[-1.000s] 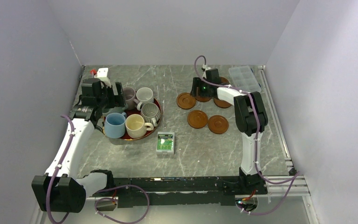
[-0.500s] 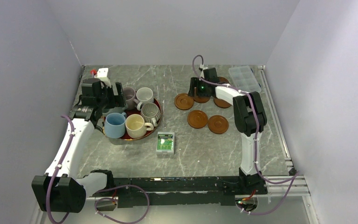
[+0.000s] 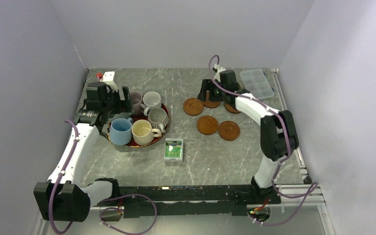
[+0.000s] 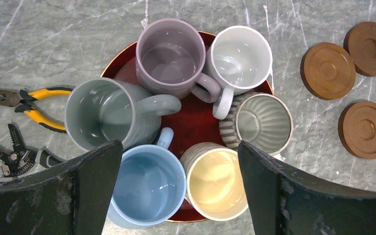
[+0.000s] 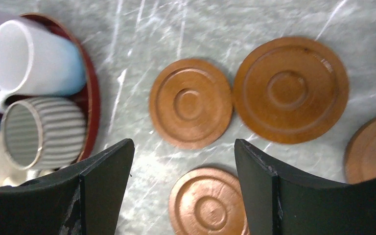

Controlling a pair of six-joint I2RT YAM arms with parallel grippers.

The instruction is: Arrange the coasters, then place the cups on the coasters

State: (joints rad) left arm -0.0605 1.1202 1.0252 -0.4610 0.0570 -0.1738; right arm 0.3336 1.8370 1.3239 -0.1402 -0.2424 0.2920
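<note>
Six cups stand on a dark-red tray: mauve, white, grey-green, striped, light blue and cream. My left gripper hovers open above the blue and cream cups, holding nothing. Several coasters lie on the table at the right, among them one nearest the tray, one and one. My right gripper hangs open and empty over them, with a coaster between its fingers below and two more ahead.
Yellow-handled pliers and wire strippers lie left of the tray. A green-and-white box sits at the table's middle front. A clear compartment box stands at the back right.
The right arm's elbow has swung out to the right and its gripper has shifted slightly back and right, jaws a little wider. The coaster nearest the tray sits slightly further left. The left arm is still.
</note>
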